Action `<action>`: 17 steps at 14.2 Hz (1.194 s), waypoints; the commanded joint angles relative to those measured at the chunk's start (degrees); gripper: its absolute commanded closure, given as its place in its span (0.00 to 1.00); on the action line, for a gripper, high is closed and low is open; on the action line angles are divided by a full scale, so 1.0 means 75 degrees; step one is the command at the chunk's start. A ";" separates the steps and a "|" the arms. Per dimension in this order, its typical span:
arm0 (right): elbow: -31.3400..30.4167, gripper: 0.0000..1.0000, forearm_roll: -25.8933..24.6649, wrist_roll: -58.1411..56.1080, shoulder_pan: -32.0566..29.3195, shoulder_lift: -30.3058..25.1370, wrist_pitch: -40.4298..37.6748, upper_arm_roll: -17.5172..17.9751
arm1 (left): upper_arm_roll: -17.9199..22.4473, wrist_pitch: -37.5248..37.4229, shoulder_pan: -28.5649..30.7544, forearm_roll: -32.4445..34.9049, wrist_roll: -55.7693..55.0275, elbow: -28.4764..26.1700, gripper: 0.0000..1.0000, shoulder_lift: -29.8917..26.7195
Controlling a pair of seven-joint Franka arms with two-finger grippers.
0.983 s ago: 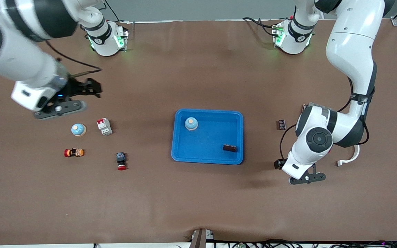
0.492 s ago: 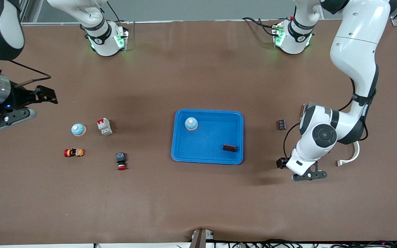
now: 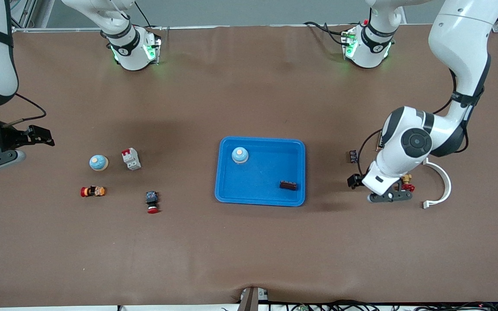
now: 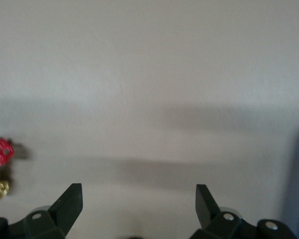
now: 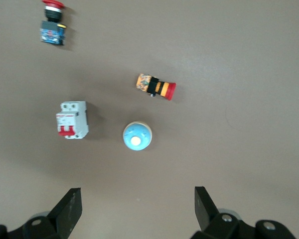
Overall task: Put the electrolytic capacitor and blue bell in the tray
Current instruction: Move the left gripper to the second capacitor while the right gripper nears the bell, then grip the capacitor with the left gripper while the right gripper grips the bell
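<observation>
1. The tray (image 3: 293,147) already holds a blue bell (image 3: 240,155) and a dark capacitor (image 3: 288,185).
2. Right gripper (image 5: 135,205), jaws wide and empty, is over bare table near a second bell (image 5: 137,136); leave that one alone.
3. Left gripper (image 4: 139,201), wide and empty, should lift straight clear.

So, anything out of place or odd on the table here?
Nothing spilled or damaged. One blue bell and a small dark part sit in the tray; a second blue bell stays on the table toward the right arm's end.
</observation>
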 commanded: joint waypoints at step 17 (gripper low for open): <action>-0.1944 0.00 -0.0027 -0.0051 -0.0296 0.0906 0.2807 0.0209 | -0.0377 0.3123 0.0697 0.0165 -0.0034 -0.3702 0.00 -0.1440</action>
